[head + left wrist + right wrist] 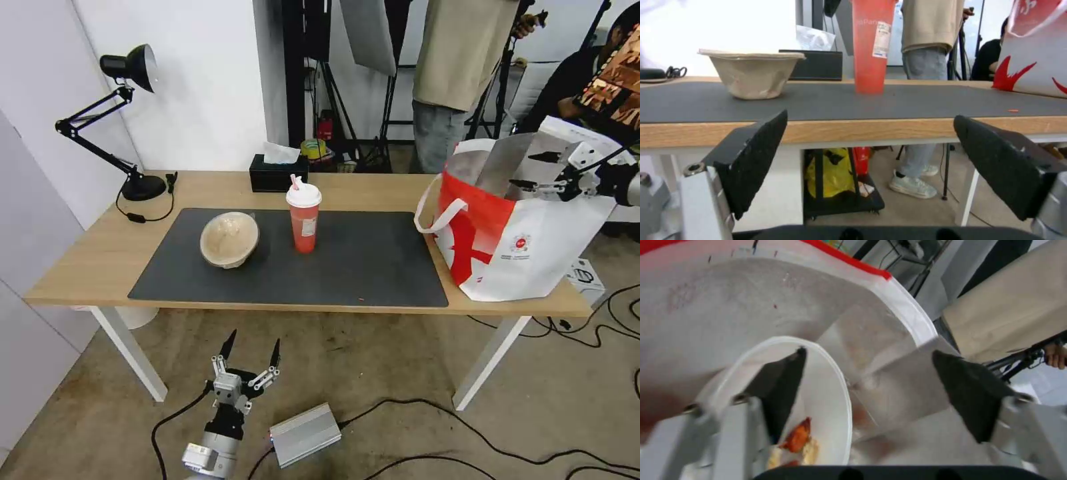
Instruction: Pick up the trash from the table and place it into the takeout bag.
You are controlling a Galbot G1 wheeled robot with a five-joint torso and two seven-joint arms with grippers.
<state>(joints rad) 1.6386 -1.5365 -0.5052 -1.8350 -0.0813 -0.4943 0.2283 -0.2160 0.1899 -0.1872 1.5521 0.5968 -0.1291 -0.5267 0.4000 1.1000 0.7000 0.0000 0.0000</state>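
1. Right pincer [533,171]: spread wide, empty, above the takeout bag [527,250] mouth.
2. White bowl [826,406]: inside the bag, untouched.
3. Left pincer [252,353]: fingers apart, empty, below the surface [80,263].
4. Red cup [304,220], beige bowl [229,240]: left of the bag.

Bright, even room light; soft shadows under the table [100,267]. The right wrist view is blurred (foil lining [751,306] glares palely).

A light-wood surface [100,247] is covered by a dark grey mat [360,267]. A beige bowl [229,239] and a red cup [304,225] with a white lid are seen on it. The takeout bag [533,247] is done in white with red patches and silver lining; the white bowl [826,400] inside is dotted with orange scraps.
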